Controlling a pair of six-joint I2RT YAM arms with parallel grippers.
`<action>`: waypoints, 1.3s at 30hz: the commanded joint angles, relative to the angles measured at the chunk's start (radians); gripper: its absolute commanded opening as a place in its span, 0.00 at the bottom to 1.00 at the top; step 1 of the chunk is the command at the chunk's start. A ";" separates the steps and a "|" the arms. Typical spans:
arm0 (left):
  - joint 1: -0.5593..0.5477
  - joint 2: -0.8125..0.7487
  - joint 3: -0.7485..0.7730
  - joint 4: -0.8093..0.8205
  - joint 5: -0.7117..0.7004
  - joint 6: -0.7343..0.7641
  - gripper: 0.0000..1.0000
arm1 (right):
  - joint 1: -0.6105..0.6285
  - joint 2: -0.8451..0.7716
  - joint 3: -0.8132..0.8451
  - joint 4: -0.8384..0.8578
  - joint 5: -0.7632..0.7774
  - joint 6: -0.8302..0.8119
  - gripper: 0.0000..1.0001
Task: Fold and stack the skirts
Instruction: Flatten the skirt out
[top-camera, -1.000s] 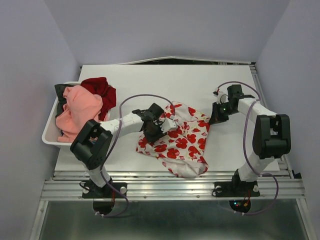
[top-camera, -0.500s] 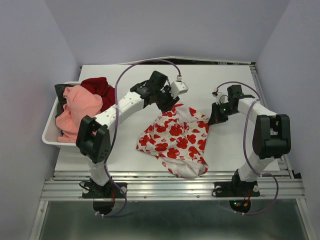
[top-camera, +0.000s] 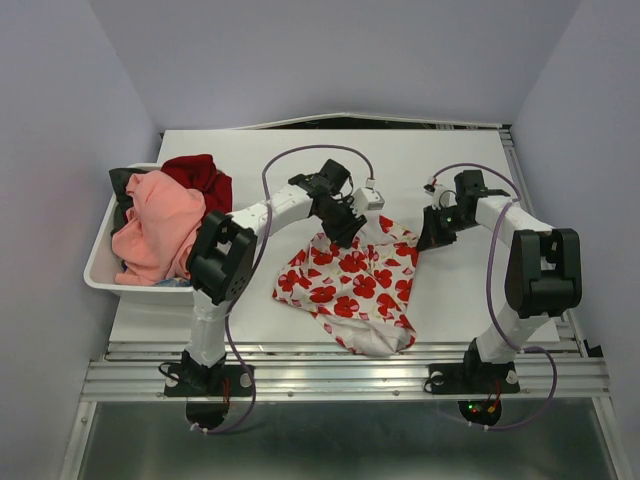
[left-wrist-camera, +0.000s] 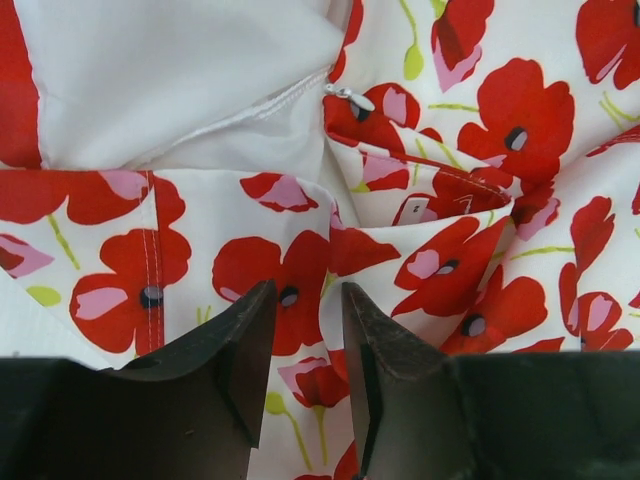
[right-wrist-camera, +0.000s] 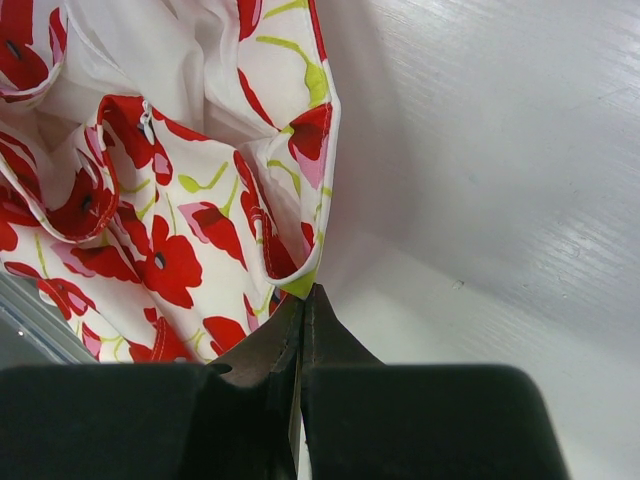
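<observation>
Left wrist view showed the left tool (left-wrist-camera: 305, 300), just returned, slightly spread above the floral skirt (left-wrist-camera: 480, 120) for regrasping; right tool (right-wrist-camera: 303, 300) pinched its corner.

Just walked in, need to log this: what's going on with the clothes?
Two arms are working on the white red-flowered skirt, lying crumpled mid-table. The right tool is shut on its right edge; the left tool hovers open over its far part, gripping nothing. A pink skirt and a dark red garment wait in the bin at left.
</observation>
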 joint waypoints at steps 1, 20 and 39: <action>-0.011 -0.003 0.049 0.020 0.049 -0.004 0.41 | -0.006 -0.012 0.055 -0.009 -0.005 -0.016 0.01; -0.037 0.033 0.051 0.044 0.069 -0.018 0.20 | -0.006 -0.001 0.068 -0.020 0.009 -0.022 0.01; 0.099 -0.413 -0.132 0.153 -0.152 -0.119 0.00 | -0.024 -0.072 0.020 -0.047 0.159 -0.059 0.01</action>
